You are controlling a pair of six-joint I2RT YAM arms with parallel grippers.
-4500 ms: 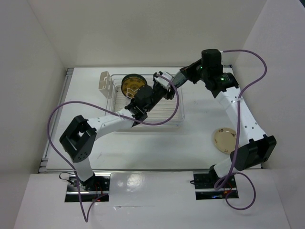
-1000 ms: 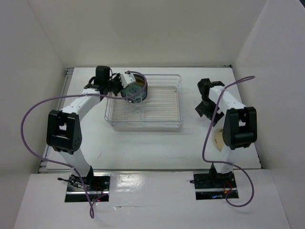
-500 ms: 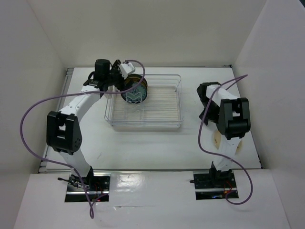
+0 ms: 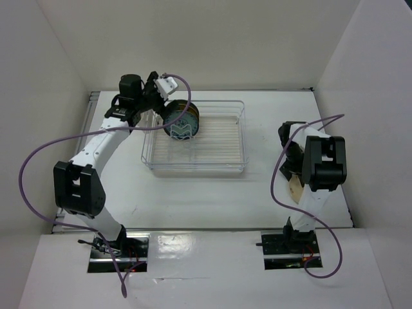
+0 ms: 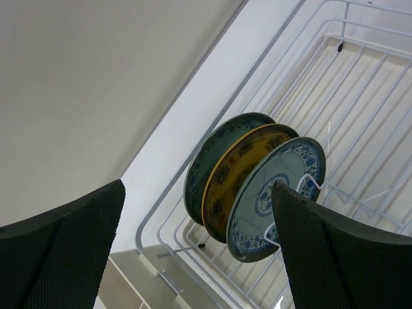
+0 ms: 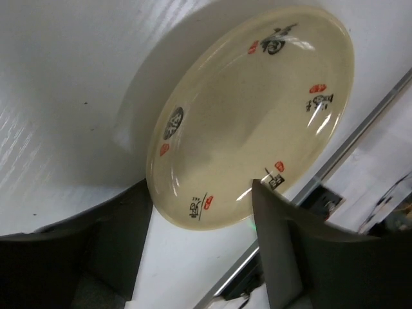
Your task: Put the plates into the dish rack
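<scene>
- The dish rack (image 4: 193,168) sits toward the far side of the counter (image 4: 193,199), between the two arms, so either one can reach it.
- Three plates stand on edge in its far-left corner, packed face to face: a teal plate (image 5: 209,161) at the back, an amber plate (image 5: 241,167) in the middle and a blue-and-white plate (image 5: 277,193) in front. The white wire insert (image 5: 360,84) props them upright, which is why none has tipped over.
- The left gripper (image 5: 197,185) hangs above and just outside that corner, jaws spread wide with nothing between them. It looks clear of the rack, and I'd say its share of the loading is done for the moment.
- The cream plate (image 6: 251,116) lies flat on the counter, well to the right of the rack and mostly hidden under the right arm in the overhead view.
- The right gripper (image 6: 199,183) is poised at the plate's far-left rim, jaws apart and empty. Whether a finger touches the rim, I can't tell.
- A flat plate gives little to pinch, so my guess is it needs one finger slipped under the rim.
</scene>
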